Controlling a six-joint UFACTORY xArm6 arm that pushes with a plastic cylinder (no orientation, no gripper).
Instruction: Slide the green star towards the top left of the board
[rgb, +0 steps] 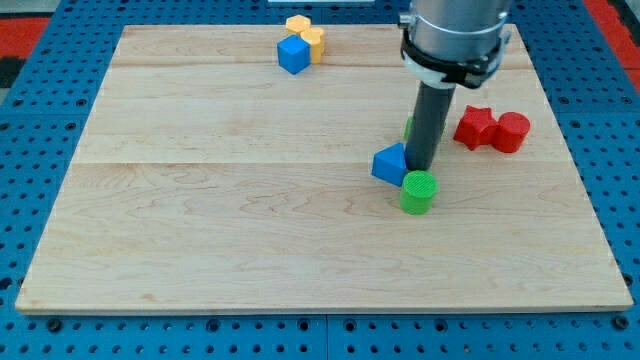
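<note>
The green star (409, 127) is almost fully hidden behind my rod; only a green sliver shows at the rod's left edge, right of the board's centre. My tip (421, 167) rests on the board just below that sliver. It stands between a blue triangular block (390, 163) on its left and a green cylinder (419, 191) just below it. The tip looks to be touching or nearly touching both.
A red star-like block (475, 127) and a red cylinder (511, 132) sit together at the view's right. A blue cube (293, 54) and two yellow blocks (307, 36) cluster at the top centre. The wooden board (200, 200) lies on a blue pegboard.
</note>
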